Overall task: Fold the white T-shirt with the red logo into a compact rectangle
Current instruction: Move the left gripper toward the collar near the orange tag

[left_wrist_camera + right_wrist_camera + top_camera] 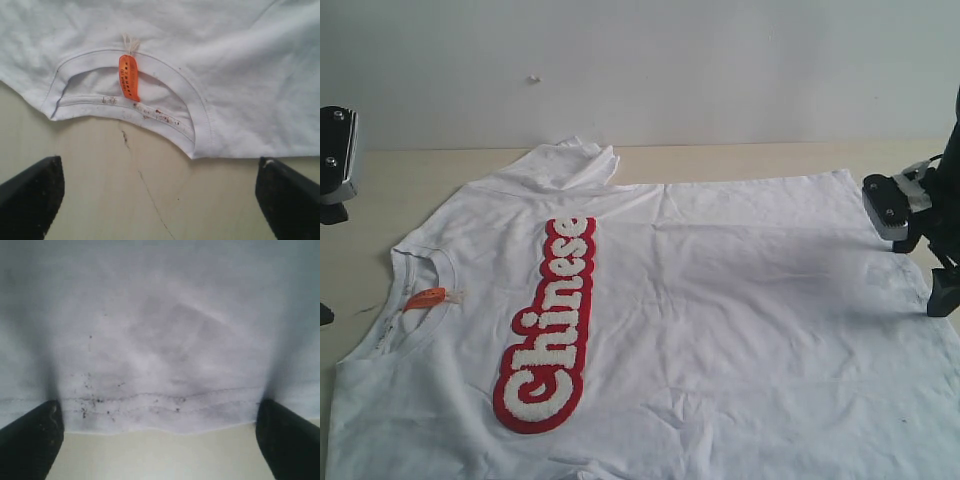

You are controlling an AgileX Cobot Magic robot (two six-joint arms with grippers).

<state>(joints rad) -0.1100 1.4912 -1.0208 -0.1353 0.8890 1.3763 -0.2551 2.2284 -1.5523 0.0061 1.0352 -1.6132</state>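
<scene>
Your left gripper (160,197) hangs just off the collar end of the white T-shirt (720,300), jaws spread wide and tips well above the surface. Your right gripper (160,440) sits at the shirt's opposite end — jaws just as wide, straddling the hem edge — whether they touch the cloth, you cannot tell.

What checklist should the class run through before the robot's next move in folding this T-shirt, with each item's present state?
1. T-shirt spread, logo up: ok.
2. Far sleeve flat: not ok, bunched.
3. Left gripper open: ok.
4. Right gripper open: ok.
5. Hem lined up between right jaws: ok.
6. Collar between left jaws: not ok, only bare table lies between them.
</scene>
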